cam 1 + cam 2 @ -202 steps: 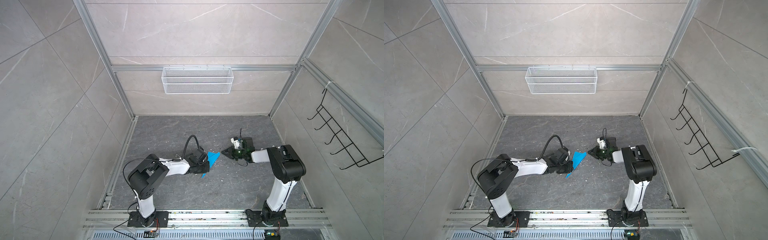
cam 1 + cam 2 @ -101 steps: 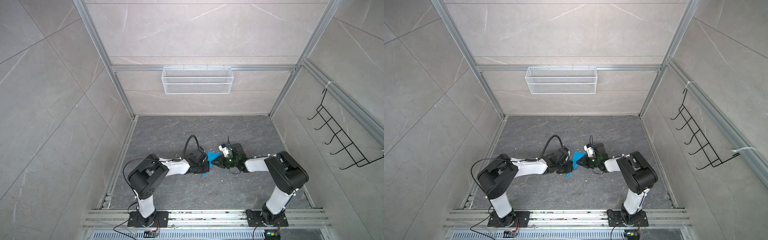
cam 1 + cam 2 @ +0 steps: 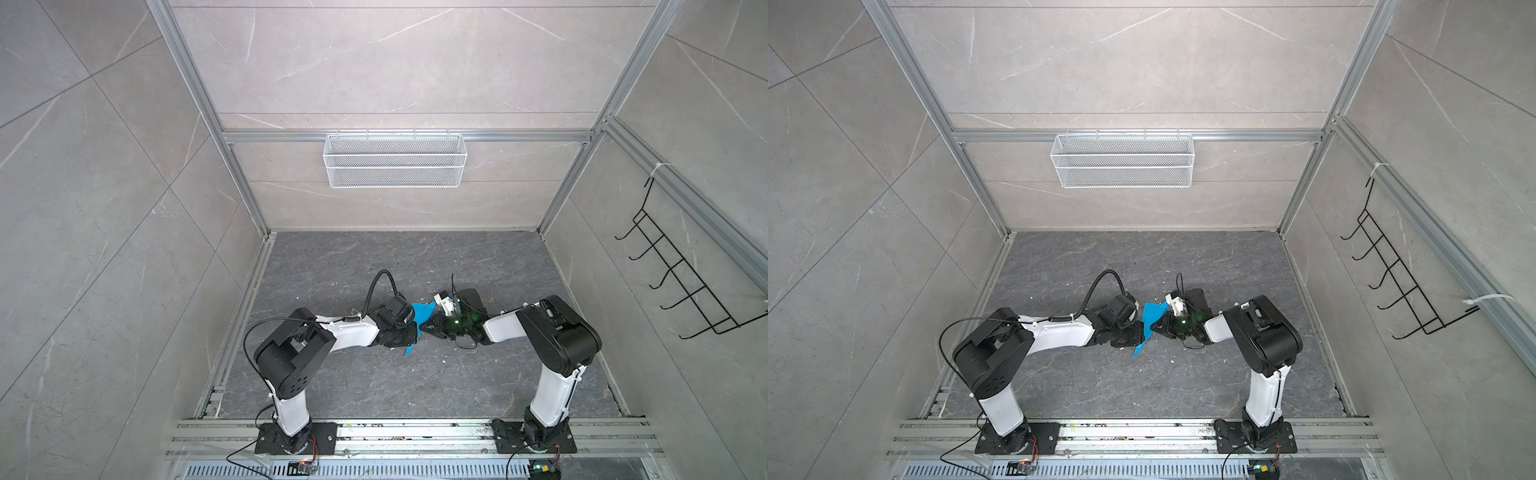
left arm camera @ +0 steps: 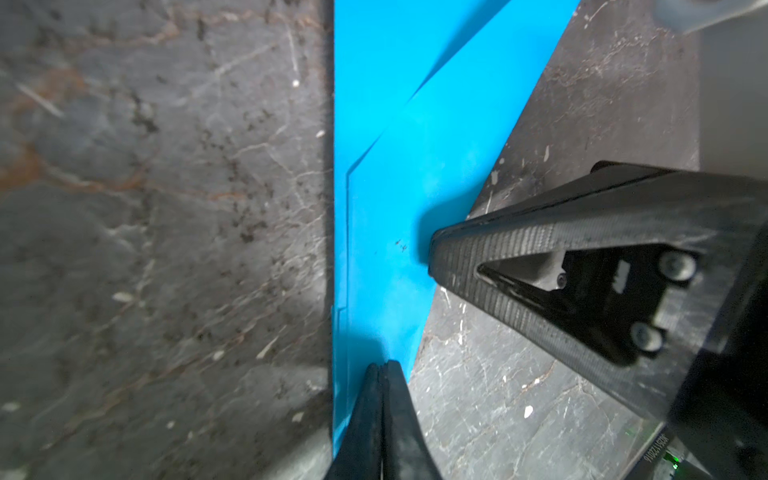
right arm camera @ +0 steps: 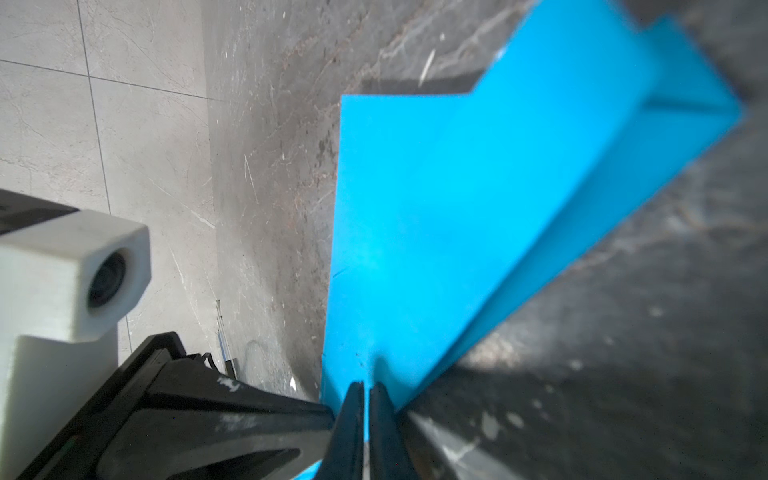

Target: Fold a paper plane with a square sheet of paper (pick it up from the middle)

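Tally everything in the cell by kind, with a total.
Blue paper plane: 1
Grippers: 2, left gripper and right gripper, both shut on the plane
White wire basket: 1
Black hook rack: 1
Total: 5

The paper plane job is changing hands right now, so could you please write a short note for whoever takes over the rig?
Left gripper: shut on the paper plane.
Right gripper: shut on the same paper, from the opposite side.
Plane: held between both grippers at the middle of the table.
Done: sheet already folded into a layered, pointed shape with creases.
To do: probably the final wing folds, then release. Do not pull the arms apart while both grip.
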`<control>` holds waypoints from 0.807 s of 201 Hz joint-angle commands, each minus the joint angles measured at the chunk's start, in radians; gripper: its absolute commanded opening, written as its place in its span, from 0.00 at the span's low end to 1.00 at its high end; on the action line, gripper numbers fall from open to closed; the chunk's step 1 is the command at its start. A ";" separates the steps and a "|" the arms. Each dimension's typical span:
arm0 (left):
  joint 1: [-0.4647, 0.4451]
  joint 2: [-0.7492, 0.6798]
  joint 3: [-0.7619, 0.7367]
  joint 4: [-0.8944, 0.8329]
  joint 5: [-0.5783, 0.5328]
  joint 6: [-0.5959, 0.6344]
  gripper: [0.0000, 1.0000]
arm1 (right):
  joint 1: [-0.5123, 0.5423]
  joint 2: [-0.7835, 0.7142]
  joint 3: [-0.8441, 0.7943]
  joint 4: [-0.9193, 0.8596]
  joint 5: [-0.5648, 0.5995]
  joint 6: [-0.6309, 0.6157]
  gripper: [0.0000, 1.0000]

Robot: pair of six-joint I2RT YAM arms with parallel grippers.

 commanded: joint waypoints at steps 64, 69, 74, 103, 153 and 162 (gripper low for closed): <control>0.010 -0.102 0.027 -0.101 0.087 0.000 0.18 | 0.001 0.035 0.013 -0.099 0.101 -0.008 0.11; 0.010 -0.102 0.028 -0.107 0.085 -0.001 0.18 | 0.000 0.035 0.013 -0.099 0.103 -0.008 0.11; 0.010 -0.102 0.027 -0.113 0.085 0.002 0.18 | 0.001 0.037 0.013 -0.102 0.103 -0.007 0.11; 0.010 -0.101 0.027 -0.131 0.096 0.011 0.17 | 0.002 0.044 0.015 -0.103 0.103 -0.002 0.10; 0.021 -0.171 0.012 -0.158 0.076 0.022 0.20 | 0.001 0.046 0.015 -0.110 0.109 -0.001 0.10; 0.028 -0.174 0.000 -0.146 0.087 0.013 0.21 | 0.001 0.048 0.016 -0.110 0.109 0.000 0.10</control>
